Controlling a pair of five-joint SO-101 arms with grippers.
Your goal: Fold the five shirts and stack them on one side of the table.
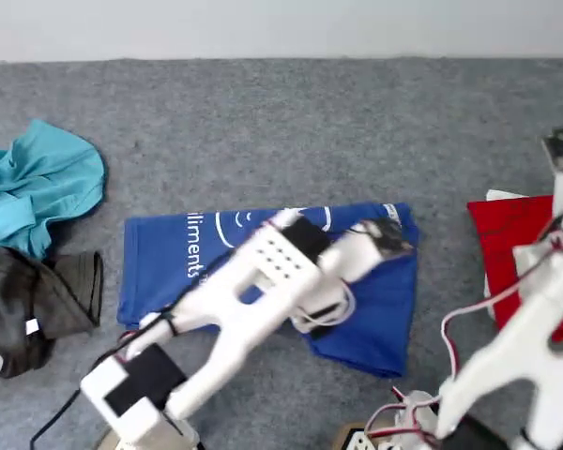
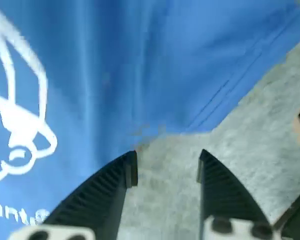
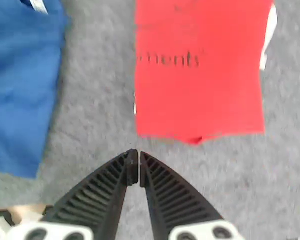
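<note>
A blue shirt with white print lies partly folded in the middle of the grey table. My left arm stretches over it, and my left gripper stands open just above the table at the shirt's edge, nothing between its fingers. A folded red shirt lies at the right side; in the right wrist view the red shirt sits ahead of my right gripper, which is shut and empty over bare carpet. A teal shirt and a dark shirt lie crumpled at the left.
The table is covered in grey felt, open across the back. A white wall runs behind it. Cables and the arm bases crowd the front edge.
</note>
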